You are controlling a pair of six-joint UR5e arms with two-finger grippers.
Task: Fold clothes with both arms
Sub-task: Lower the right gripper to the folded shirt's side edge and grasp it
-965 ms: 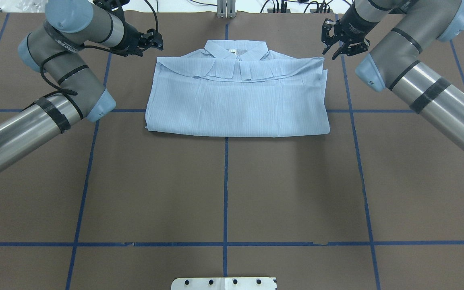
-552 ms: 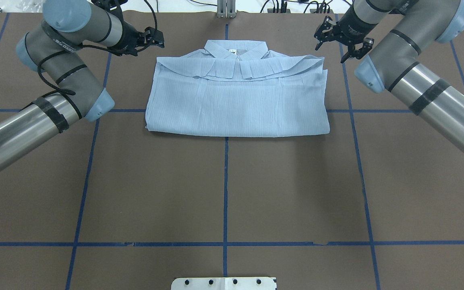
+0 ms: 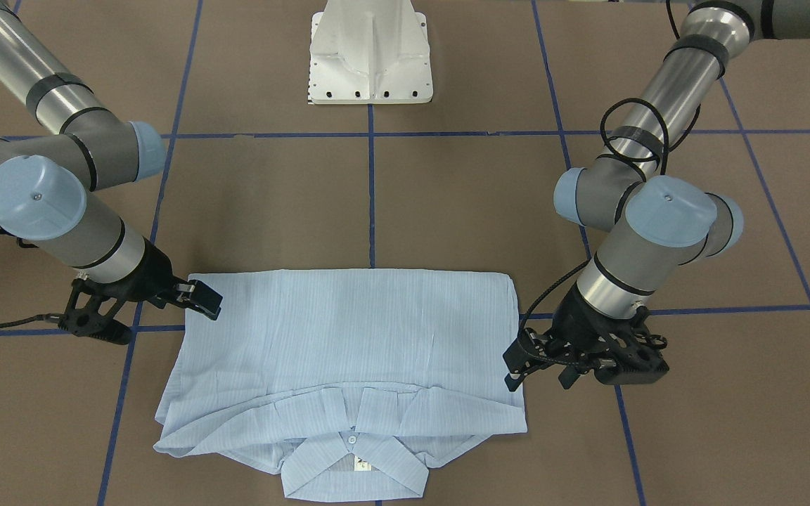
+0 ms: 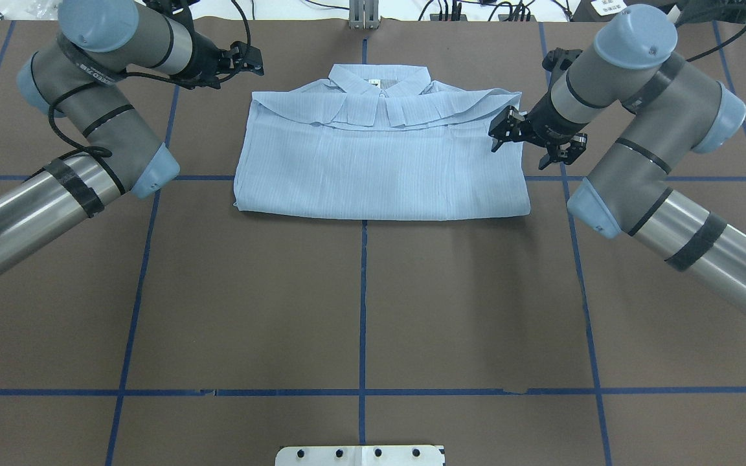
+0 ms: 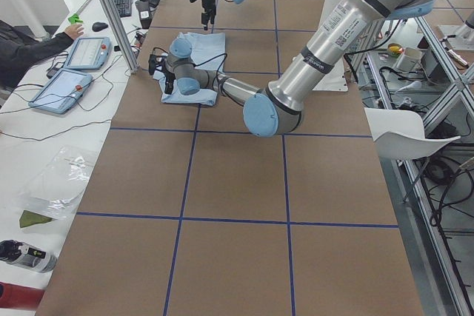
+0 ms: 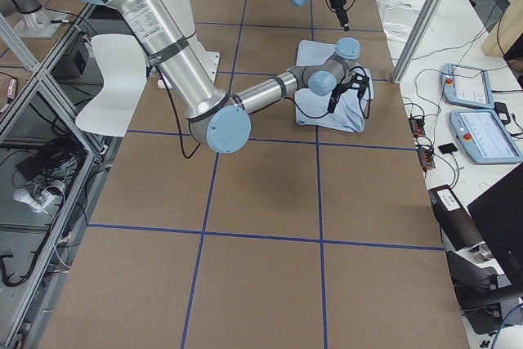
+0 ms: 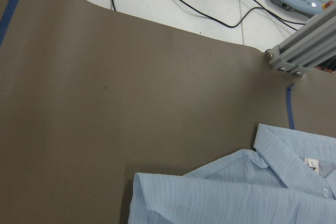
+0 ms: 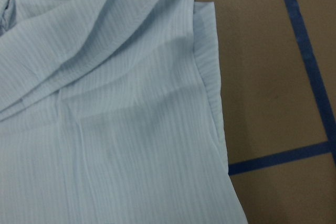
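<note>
The shirt [image 4: 379, 162] is already a neat flat rectangle, maybe one more fold to go. The left claw [image 3: 538, 378] and right claw [image 4: 532, 144] sit spread open beside it, gripping nothing.

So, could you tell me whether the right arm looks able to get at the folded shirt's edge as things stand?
Probably yes: the right tool hangs open just beside the side edge of the shirt, and nothing lies between them. The right wrist view shows that edge close below, uncovered.
</note>
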